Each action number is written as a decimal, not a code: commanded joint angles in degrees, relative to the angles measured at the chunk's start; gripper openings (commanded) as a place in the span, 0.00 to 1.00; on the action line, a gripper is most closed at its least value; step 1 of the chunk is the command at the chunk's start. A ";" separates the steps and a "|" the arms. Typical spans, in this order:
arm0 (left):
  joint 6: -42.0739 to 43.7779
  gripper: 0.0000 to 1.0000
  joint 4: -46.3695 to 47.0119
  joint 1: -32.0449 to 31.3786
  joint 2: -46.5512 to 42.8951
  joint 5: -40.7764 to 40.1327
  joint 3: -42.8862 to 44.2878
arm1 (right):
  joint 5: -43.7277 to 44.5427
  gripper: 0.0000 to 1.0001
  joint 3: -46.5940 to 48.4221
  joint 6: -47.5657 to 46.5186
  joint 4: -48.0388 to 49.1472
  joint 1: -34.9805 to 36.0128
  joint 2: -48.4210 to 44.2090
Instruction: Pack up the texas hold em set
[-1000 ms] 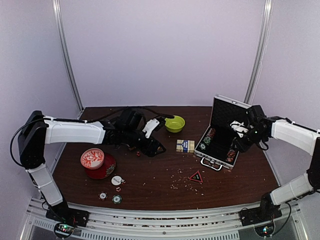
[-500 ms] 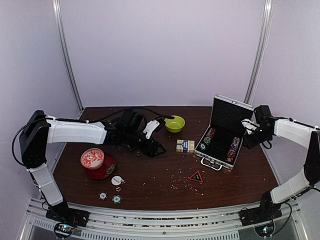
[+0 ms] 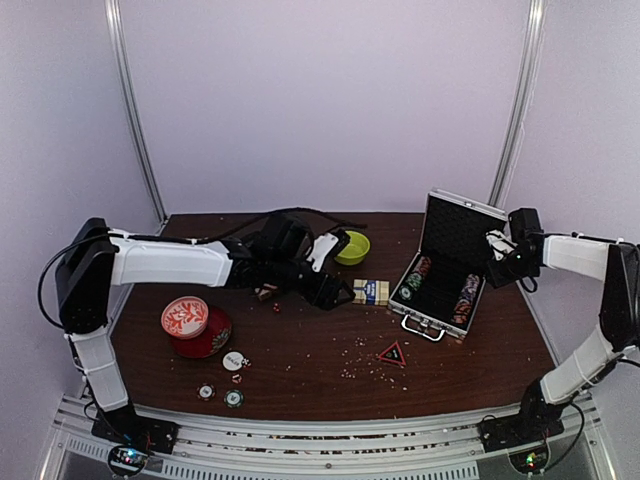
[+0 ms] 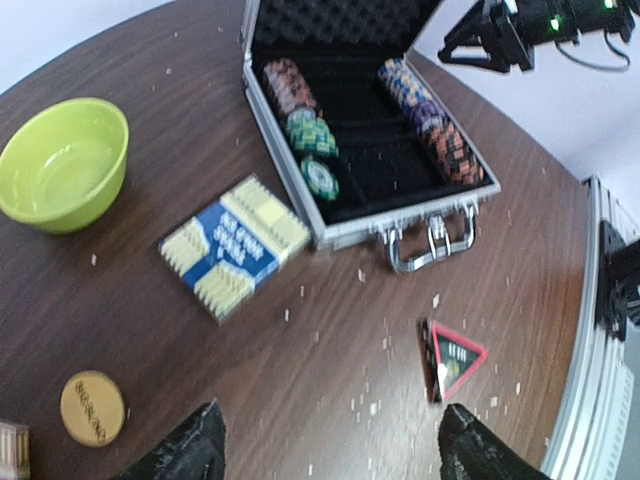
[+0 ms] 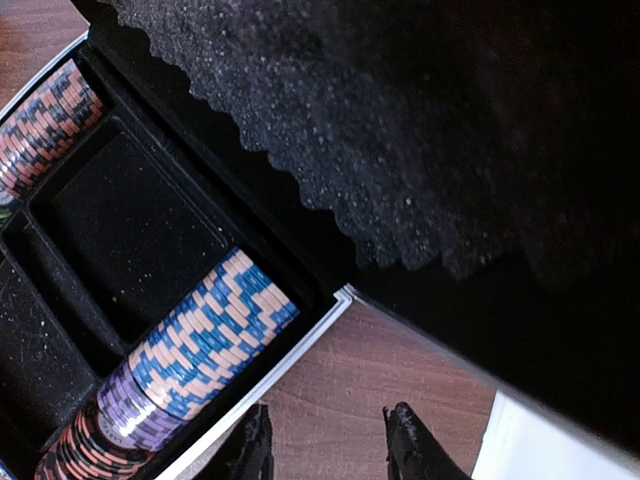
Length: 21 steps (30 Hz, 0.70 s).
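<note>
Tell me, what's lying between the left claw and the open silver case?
A blue-and-cream card deck lies on the table between the left gripper and the silver case. The overhead view shows this best.

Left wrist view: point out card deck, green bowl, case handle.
card deck [image 4: 232, 248], left wrist view, blue top face
green bowl [image 4: 60, 165], left wrist view, bare inside
case handle [image 4: 432, 242], left wrist view, middle of bar

Lime-green bowl [image 3: 350, 247] toward the back, red-and-white patterned round tin [image 3: 185, 317] at left, brown wooden table [image 3: 300, 345]
</note>
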 commanded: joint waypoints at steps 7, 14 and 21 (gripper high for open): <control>-4.06 0.79 3.04 -0.08 18.51 -5.36 22.76 | -4.21 0.44 0.66 1.49 4.64 -0.40 0.07; -2.87 0.81 -0.30 -0.08 29.58 -2.98 36.97 | -4.27 0.46 -0.73 -0.64 4.20 -0.40 -1.70; -5.72 0.81 3.67 -0.17 37.46 5.75 43.85 | -4.81 0.48 -2.00 -1.15 4.42 -0.42 -2.54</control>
